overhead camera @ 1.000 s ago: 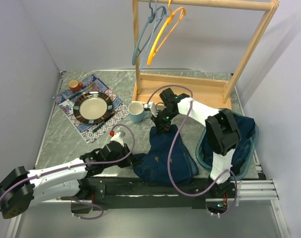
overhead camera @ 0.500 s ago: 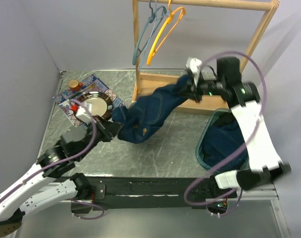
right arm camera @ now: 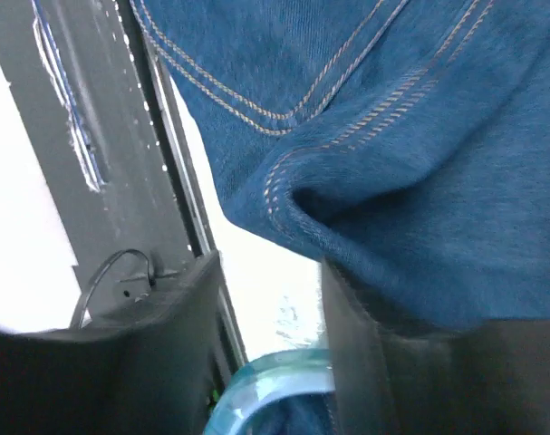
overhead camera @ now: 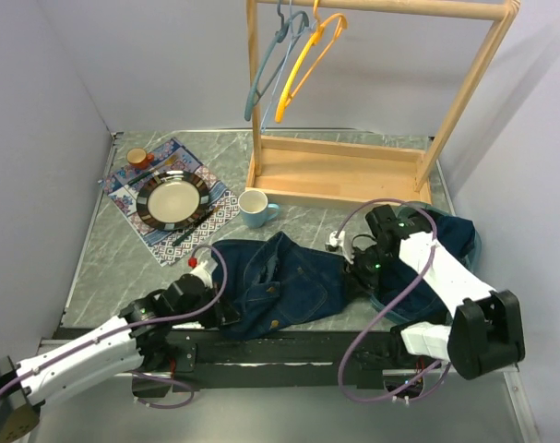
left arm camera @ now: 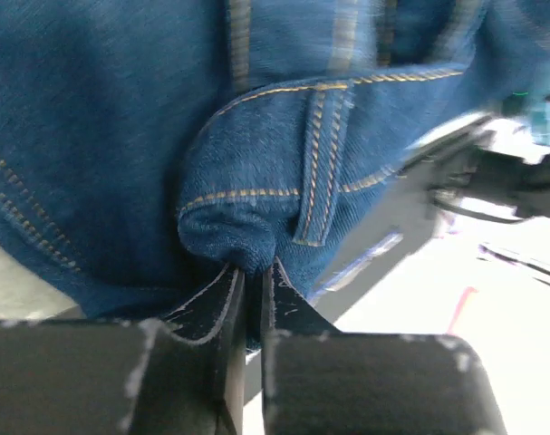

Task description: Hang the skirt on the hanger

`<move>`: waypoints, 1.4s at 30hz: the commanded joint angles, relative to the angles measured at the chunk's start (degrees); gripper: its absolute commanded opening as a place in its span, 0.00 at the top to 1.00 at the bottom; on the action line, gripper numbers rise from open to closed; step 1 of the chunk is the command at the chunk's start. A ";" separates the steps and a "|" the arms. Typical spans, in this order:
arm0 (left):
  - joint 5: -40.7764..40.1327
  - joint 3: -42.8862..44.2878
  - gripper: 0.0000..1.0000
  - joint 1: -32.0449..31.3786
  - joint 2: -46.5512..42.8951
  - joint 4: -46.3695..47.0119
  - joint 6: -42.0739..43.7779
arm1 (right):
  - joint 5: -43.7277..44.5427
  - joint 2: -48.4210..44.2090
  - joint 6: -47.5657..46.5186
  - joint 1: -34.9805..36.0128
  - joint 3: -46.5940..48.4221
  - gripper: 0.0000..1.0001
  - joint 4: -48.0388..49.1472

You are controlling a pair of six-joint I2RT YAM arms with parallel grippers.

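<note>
The blue denim skirt (overhead camera: 289, 277) lies spread on the table in front of the arms. My left gripper (overhead camera: 226, 312) is shut on its near left edge; in the left wrist view a fold of denim (left arm camera: 256, 163) is pinched between the closed tips of that gripper (left arm camera: 254, 276). At the skirt's right end my right gripper (overhead camera: 351, 277) stands open. In the right wrist view the denim (right arm camera: 392, 136) drapes over one finger, and nothing sits in the gap of this gripper (right arm camera: 270, 281). A grey-blue hanger (overhead camera: 261, 74) and a yellow hanger (overhead camera: 303, 65) hang on the rack's rail.
A wooden rack (overhead camera: 353, 171) stands at the back. A teal basket (overhead camera: 471, 245) with more denim sits at the right, its rim (right arm camera: 275, 385) just under my right gripper. A blue cup (overhead camera: 253, 208), a plate (overhead camera: 172, 198) on a placemat and a small orange cup (overhead camera: 137, 157) stand left.
The skirt was held up between both grippers half a second ago and now lies on the table. My right gripper has opened and let go of it; the left still grips it.
</note>
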 commanded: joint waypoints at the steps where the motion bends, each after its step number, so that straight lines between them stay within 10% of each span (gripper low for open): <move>1: 3.90 2.38 0.84 -0.43 -5.83 -0.55 -4.54 | -1.55 -3.42 -1.05 -0.11 7.41 0.33 1.33; 8: -3.31 10.89 0.36 -0.43 -5.84 -3.73 1.25 | -9.91 9.21 9.59 8.14 17.54 0.23 11.70; 12: -4.81 13.63 0.24 -0.35 -2.69 -4.25 3.45 | -9.11 16.87 14.25 10.88 19.47 0.21 25.84; 26: -12.19 18.38 0.17 -0.44 0.48 -16.02 1.88 | -0.69 32.96 5.29 15.45 32.31 0.10 22.27; 42: -12.98 16.01 0.25 -0.35 8.13 -9.35 2.05 | 11.35 39.21 -5.35 20.02 34.86 0.13 24.28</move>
